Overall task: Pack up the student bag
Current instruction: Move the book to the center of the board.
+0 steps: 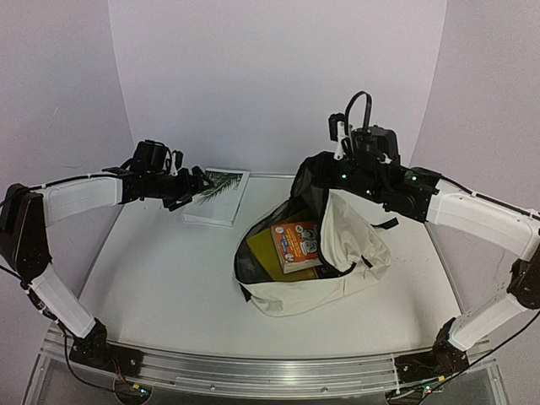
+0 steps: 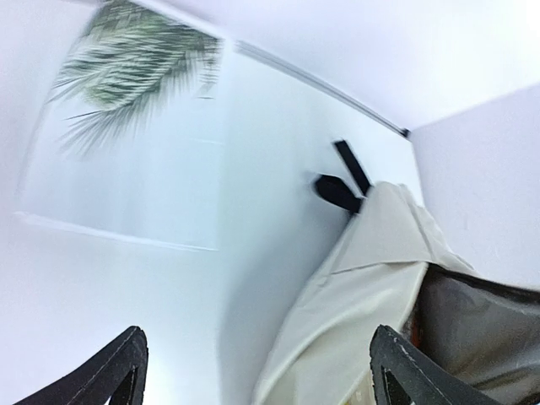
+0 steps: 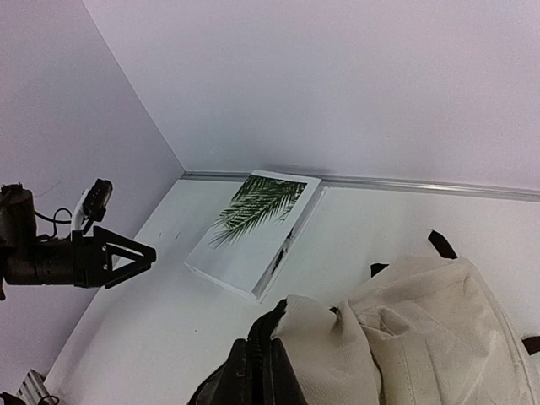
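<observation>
- Cream fabric marks the student bag [image 1: 337,283] in the top view. It lies on the worktop [image 1: 169,287] right of centre with its mouth gaping towards the camera.
- The right end effector [image 1: 336,181] is pinched closed on the bag's upper rim and lifts it, apparently to keep the opening propped for loading.
- An orange book [image 1: 297,245] and a yellow book [image 1: 263,251] already lie inside on the dark lining.
- The left end effector [image 1: 201,181] hovers wide and empty at the near edge of a palm-leaf book [image 1: 221,198], which lies flat near the back wall, left of the bag. That is probably the next thing to pack.
- From the left wrist, its fingers [image 2: 118,371] stand far apart with nothing between them. The palm-leaf book sits ahead to the left, and the bag's cream flap and a black strap [image 2: 342,181] are to the right.
- From the right wrist, the bag's dark rim rises at the bottom edge, consistent with being held up. This end effector's own tips cannot be made out here.
</observation>
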`<state>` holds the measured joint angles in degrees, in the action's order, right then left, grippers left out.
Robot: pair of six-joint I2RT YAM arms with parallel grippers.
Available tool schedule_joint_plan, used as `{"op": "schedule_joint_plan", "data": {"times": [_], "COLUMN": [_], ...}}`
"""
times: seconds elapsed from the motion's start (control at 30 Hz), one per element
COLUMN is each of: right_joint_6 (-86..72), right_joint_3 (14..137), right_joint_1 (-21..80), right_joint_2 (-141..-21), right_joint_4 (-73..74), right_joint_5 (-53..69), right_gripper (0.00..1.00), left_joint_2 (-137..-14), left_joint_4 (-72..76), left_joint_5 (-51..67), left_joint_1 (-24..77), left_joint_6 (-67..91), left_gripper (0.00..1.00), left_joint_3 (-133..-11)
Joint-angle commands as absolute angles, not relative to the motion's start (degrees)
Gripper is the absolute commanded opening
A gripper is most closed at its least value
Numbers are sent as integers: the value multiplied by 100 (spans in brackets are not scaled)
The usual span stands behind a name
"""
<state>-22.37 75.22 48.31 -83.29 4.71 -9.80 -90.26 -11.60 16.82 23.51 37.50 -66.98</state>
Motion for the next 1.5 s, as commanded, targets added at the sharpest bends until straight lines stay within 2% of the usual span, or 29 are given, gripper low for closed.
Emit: {"op": "schedule_joint_plan", "data": {"times": [0.0,0.43,0.53,0.67,0.73,0.87,1.1,1.3,1.47], "right_joint_6": [-2514,-2945,-3068,-3221,-3130,-2847,-2704,-2813,-2913], "right_joint_3": [7005,5794,5756,5739,5752,5941,6429,6980,7626], "right_joint_1": [4819,2973,2729,2539,2538,2538,2543,2594,3421], "right_joint_2": [-7945,-8553,-8902,-9141,-8927,-8403,-7546,-7329,-7763], "right_joint_4": [-19,-418,-457,-432,-412,-26,1086,1186,1148], "right_joint_5": [-1538,1279,1679,1842,1924,2210,934,1016,856], "right_gripper": [0,0,4,13,23,54,79,85,85], "left_joint_2": [-8975,-9056,-9060,-9064,-9067,-9128,-9211,-9330,-9728], "left_joint_4": [-1145,-1178,-1185,-1191,-1202,-1166,-1157,-1196,-1161], "left_joint_5": [2138,2414,2442,2507,2540,2646,2722,2672,2814], "left_joint_1": [2023,1377,1329,1248,1195,1033,853,787,633], "left_joint_6": [3771,3639,3621,3589,3557,3507,3425,3337,3308], "left_gripper": [91,91,91,91,92,92,92,92,92], "left_joint_3": [-6547,-6450,-6422,-6365,-6359,-6386,-6483,-6571,-6809]}}
